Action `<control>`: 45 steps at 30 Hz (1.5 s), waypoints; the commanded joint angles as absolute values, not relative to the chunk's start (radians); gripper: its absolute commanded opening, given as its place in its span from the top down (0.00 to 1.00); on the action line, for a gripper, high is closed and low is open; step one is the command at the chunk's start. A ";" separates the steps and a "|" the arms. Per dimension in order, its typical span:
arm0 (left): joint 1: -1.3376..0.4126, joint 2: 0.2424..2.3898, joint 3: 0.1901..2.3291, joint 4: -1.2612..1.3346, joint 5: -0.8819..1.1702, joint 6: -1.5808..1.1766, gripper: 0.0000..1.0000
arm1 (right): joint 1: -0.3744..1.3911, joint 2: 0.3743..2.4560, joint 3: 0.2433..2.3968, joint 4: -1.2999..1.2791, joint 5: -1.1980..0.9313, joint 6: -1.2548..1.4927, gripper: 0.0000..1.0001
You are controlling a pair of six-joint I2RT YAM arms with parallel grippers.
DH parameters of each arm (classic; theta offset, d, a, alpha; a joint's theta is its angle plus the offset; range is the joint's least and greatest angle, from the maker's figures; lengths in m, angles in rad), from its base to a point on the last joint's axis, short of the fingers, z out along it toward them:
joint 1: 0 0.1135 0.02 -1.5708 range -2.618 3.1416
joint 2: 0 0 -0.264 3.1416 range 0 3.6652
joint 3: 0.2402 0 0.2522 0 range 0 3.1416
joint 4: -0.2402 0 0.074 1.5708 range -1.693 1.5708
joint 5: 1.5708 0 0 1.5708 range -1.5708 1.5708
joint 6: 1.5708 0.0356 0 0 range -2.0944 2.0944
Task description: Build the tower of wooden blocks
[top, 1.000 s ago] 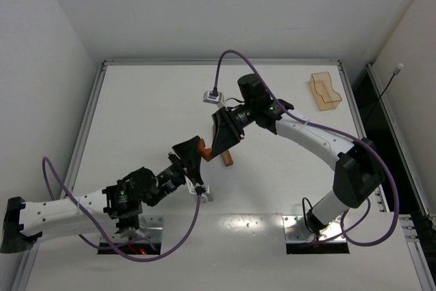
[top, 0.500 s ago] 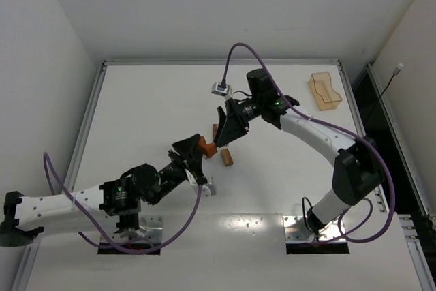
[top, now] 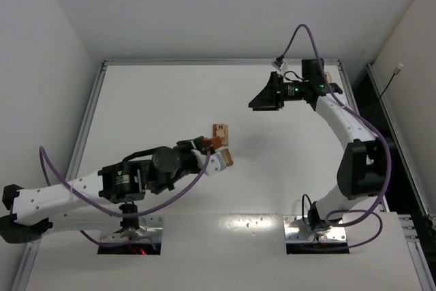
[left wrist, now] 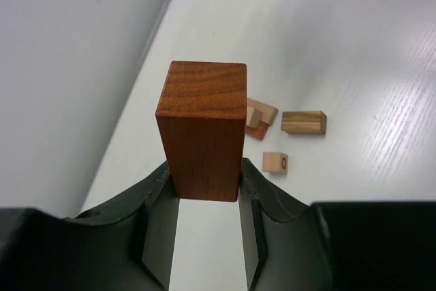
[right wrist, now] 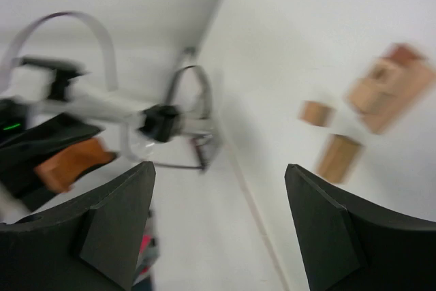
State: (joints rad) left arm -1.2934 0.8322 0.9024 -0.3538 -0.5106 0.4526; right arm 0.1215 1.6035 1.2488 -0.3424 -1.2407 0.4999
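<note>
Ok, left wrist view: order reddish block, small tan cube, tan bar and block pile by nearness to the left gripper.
1. reddish block, in the left gripper.
2. small tan cube, right.
3. tan bar (right), block pile (centre): too close to call.

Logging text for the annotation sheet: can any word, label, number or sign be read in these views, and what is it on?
No text reads clearly in any view.
Small tan cube: one dark printed character on its side face, too small to read for certain.
Reddish block in the left gripper: bare wood grain, no marking.
Right wrist view: blurred, nothing legible.
</note>
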 commanded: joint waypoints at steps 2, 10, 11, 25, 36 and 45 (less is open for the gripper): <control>-1.221 1.027 1.095 -0.630 -0.457 0.160 1.00 | 0.127 1.534 1.356 -0.646 -0.889 0.188 0.26; -0.969 1.397 1.498 -0.875 -0.206 -0.081 1.00 | 0.134 1.497 1.344 -0.664 -0.811 0.164 0.26; -0.938 1.432 1.529 -0.896 -0.124 -0.101 1.00 | 0.133 1.497 1.344 -0.664 -0.799 0.164 0.26; -0.555 1.723 1.617 -0.930 0.279 -0.297 1.00 | 0.074 1.422 1.290 -0.666 -0.692 0.166 0.26; -0.353 1.744 1.422 -0.908 -0.063 -0.391 1.00 | 0.074 1.431 1.281 -0.647 -0.701 0.186 0.26; -0.322 1.876 1.471 -0.890 -0.081 -0.382 1.00 | 0.074 1.440 1.272 -0.647 -0.701 0.186 0.26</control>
State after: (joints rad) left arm -0.3141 1.8469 1.4284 -0.9142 -0.0654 -0.3656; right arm 0.0742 1.4445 1.2716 -0.6811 -0.6971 0.1806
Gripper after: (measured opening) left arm 0.317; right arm 0.739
